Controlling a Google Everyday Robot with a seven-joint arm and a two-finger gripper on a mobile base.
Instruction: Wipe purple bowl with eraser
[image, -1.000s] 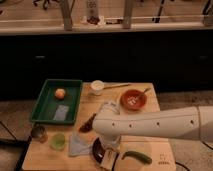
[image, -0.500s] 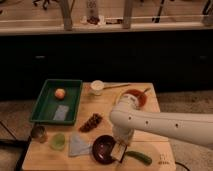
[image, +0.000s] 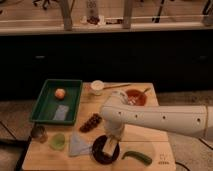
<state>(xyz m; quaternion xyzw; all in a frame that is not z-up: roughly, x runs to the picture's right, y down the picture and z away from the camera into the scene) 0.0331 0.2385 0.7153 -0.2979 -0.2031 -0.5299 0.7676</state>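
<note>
The purple bowl (image: 101, 153) sits dark and round at the front middle of the wooden table (image: 150, 135). My gripper (image: 112, 144) points down into the bowl's right side, at the end of the white arm (image: 160, 119) that reaches in from the right. It is shut on the eraser (image: 110, 148), a pale block that rests inside the bowl against its right rim. The arm's wrist hides the bowl's back rim.
A green tray (image: 45, 107) at the left holds an orange fruit (image: 60, 93) and a grey-blue sponge (image: 61, 112). Also on the table: a white cup (image: 97, 86), red bowl (image: 136, 97), grapes (image: 91, 122), green cup (image: 58, 141), pale blue cloth (image: 79, 145), metal can (image: 38, 133), and a green vegetable (image: 137, 157).
The gripper with the eraser has swept across the purple bowl, first to the right, then back a little to the left. The arm's elbow swung right. The bowl stays in place.
</note>
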